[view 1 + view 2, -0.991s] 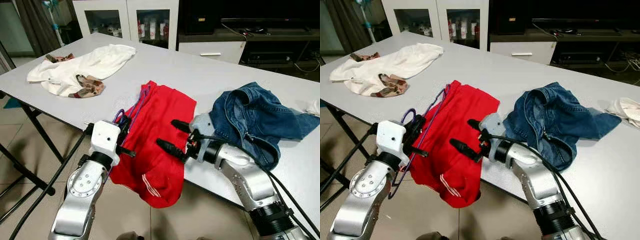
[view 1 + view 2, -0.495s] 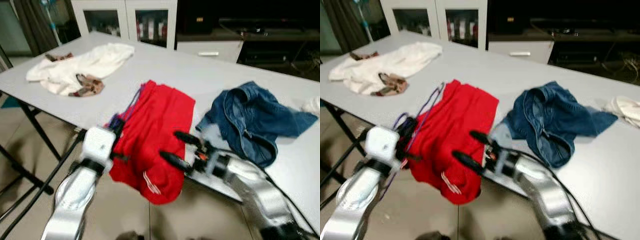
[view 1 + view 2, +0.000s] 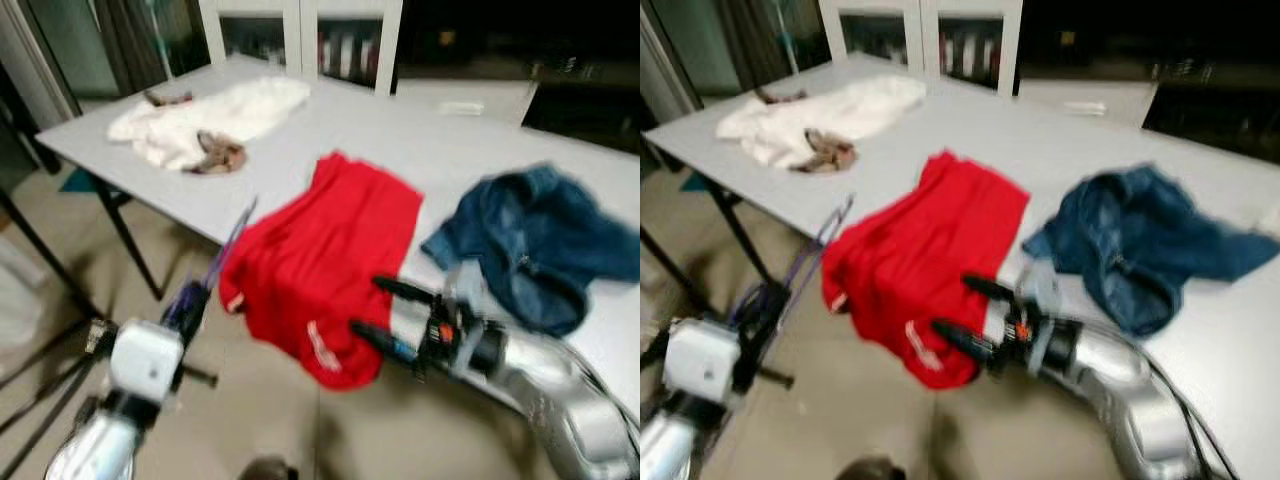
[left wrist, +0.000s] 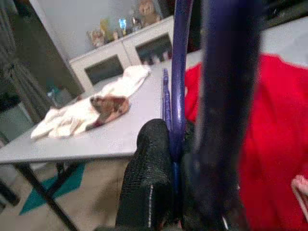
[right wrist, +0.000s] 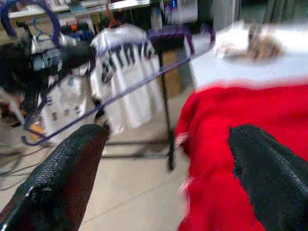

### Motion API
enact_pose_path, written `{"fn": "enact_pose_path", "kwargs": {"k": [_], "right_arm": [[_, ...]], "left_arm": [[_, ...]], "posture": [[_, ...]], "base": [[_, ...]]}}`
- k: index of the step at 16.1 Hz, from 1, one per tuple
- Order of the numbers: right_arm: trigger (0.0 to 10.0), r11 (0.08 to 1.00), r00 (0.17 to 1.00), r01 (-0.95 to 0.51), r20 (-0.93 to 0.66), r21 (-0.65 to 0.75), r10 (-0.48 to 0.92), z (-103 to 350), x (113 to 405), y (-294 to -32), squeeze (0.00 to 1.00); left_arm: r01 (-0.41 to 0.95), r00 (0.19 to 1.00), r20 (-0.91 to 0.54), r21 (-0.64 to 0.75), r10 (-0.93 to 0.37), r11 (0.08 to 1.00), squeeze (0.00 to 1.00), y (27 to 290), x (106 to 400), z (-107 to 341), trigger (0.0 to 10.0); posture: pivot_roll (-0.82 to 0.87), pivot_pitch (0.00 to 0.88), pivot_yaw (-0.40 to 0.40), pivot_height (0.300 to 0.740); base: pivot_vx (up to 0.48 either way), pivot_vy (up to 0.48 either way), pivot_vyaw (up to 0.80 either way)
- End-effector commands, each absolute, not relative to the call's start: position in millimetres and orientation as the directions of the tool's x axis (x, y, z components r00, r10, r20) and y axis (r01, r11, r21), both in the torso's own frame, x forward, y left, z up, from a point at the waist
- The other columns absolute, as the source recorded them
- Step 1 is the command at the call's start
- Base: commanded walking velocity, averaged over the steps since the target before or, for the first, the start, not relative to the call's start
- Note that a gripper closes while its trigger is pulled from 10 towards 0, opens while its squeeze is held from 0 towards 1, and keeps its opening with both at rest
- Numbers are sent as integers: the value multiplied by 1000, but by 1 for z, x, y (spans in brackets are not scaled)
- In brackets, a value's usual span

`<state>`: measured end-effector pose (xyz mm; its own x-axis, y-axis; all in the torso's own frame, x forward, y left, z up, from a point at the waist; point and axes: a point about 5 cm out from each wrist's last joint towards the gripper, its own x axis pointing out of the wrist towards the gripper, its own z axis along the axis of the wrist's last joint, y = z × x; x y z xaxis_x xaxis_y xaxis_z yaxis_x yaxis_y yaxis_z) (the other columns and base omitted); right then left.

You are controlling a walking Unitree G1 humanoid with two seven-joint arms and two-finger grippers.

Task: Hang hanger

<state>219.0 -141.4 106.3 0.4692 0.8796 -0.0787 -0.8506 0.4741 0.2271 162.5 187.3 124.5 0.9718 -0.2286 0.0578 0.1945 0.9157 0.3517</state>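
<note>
Gripping one purple hanger [image 4: 179, 72], left gripper [image 4: 166, 192]; three garments

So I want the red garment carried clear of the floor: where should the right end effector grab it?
Probably the lower hem of the red garment, which droops over the table edge, facing the open right end effector. Come in level from the robot's side; the rest lies flat.

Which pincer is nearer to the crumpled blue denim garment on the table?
The right pincer: it is open at the table edge, just beside the crumpled blue denim garment. The left pincer, shut on the purple plastic hanger, is beyond the red cloth.
</note>
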Motion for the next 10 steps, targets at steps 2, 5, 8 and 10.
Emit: {"fn": "enact_pose_path", "kwargs": {"k": [2, 5, 8, 10], "right_arm": [[10000, 485, 481, -850, -72, 205, 874, 109, 219, -142, 0], [10000, 497, 483, -838, -116, 224, 868, 96, 214, -145, 0], [10000, 488, 451, -834, -189, 258, 872, 75, 204, -154, 0], [10000, 475, 423, -842, -235, 256, 875, 65, 199, -164, 0]], "left_arm": [[180, 972, 80, 342, -220, 922, 0, 179, 156, 122, 10000], [182, 981, 16, 287, -194, 941, 0, 178, 147, 103, 10000], [224, 975, -84, 313, -208, 923, 0, 182, 126, 74, 10000], [223, 974, -126, 408, -187, 885, 0, 190, 95, 59, 10000]], "posture": [[52, 18, 35, 736], [50, 16, 35, 736], [40, 12, 42, 736], [38, 11, 46, 736]], "base": [[0, 0, 0], [0, 0, 0], [0, 0, 0], [0, 0, 0]]}}
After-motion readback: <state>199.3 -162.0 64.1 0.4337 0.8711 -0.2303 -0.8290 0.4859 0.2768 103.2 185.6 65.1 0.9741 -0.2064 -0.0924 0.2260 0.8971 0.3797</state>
